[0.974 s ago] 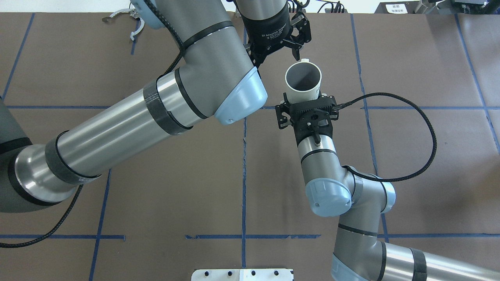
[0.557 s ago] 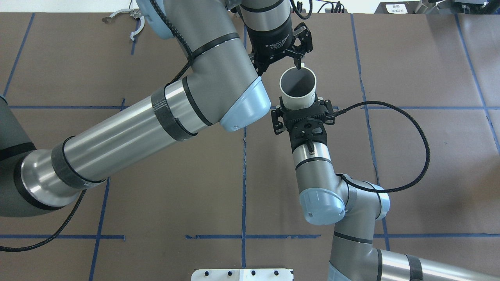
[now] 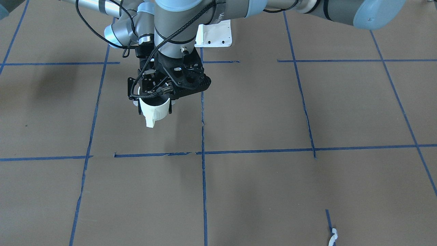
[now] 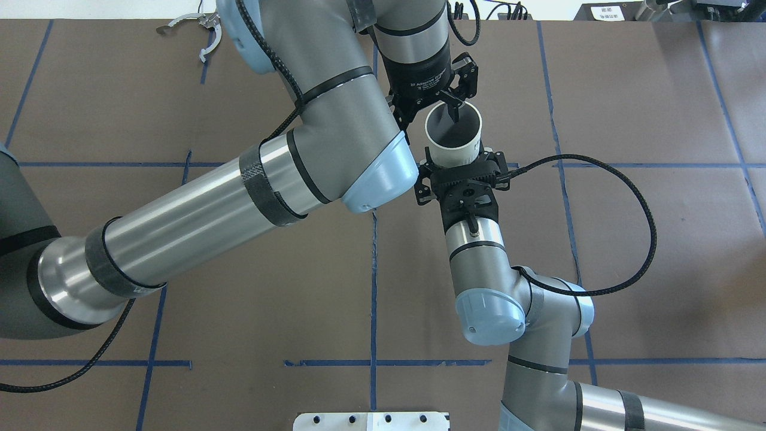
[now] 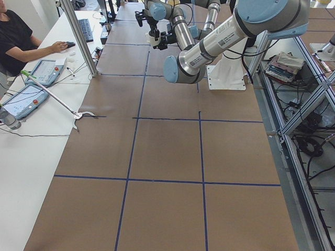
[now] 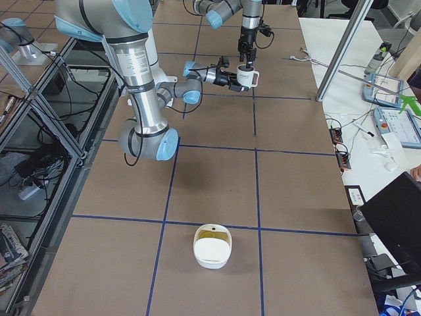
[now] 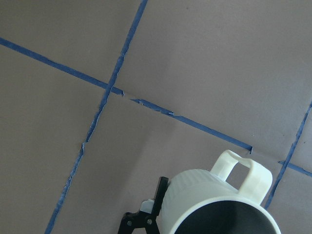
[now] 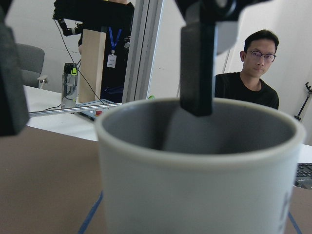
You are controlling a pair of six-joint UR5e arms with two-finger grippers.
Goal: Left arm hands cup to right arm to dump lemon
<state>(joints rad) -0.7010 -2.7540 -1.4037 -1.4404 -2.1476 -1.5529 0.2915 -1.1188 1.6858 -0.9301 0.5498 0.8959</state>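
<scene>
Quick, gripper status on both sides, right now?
Left gripper: open, one finger dipped inside the cup, not clamped on it.
Right gripper: shut on the cup, gripping its side.

Robotics laboratory: an operator [image 5: 18, 36] is sitting at teach pendants [image 5: 44, 70] beside a tape-gridded worktop [image 5: 167, 151], with aluminium framing [image 5: 78, 36] standing alongside.

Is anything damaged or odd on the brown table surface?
Yes. The blue tape line on the operators' side of the white ribbed mug is ragged, with a gap toward the front-facing view's left. Nothing looks spilled.
</scene>
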